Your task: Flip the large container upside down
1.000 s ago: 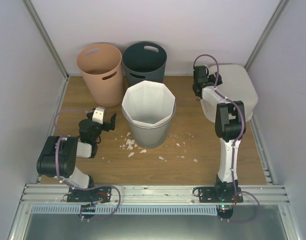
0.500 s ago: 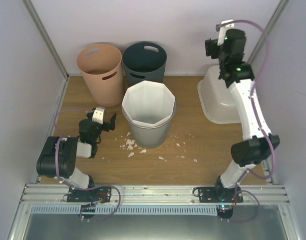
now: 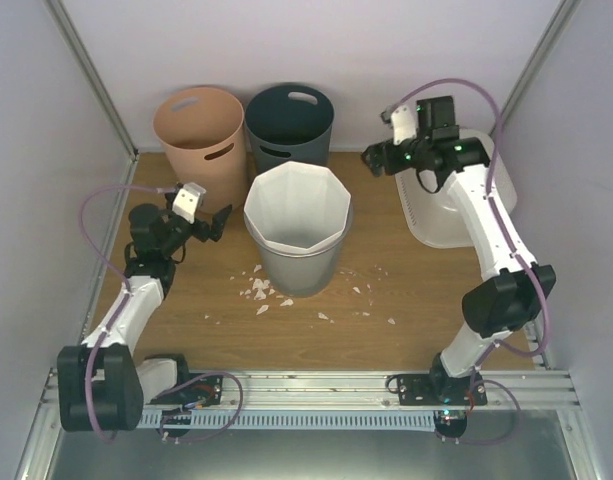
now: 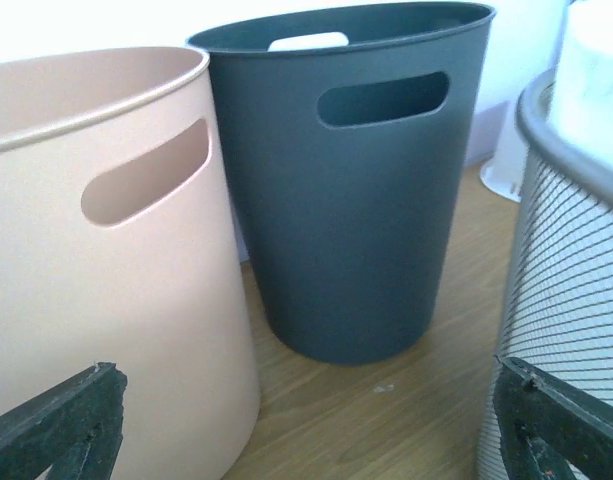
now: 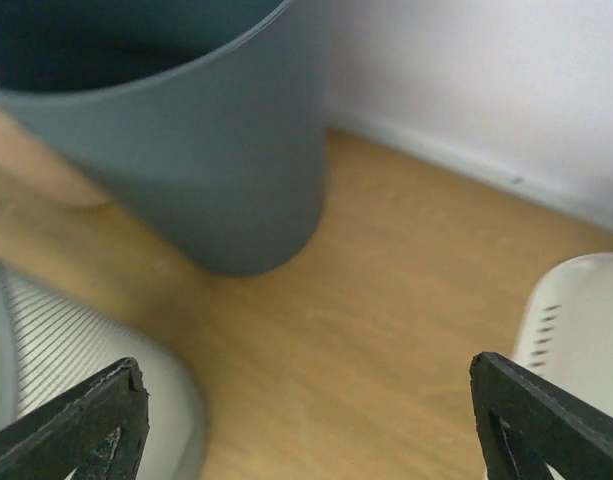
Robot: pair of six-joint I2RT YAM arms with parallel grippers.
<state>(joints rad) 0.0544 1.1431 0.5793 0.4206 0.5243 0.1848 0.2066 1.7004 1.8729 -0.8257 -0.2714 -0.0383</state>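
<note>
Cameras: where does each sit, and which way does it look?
Top external: above, behind the arms, looking down at the table; both arms show.
Left wrist: on the left gripper, facing peach bin and dark bin; fingertips show.
Right wrist: on the right gripper, facing dark bin and large container; fingertips show.
Shared: all see the dark bin.
</note>
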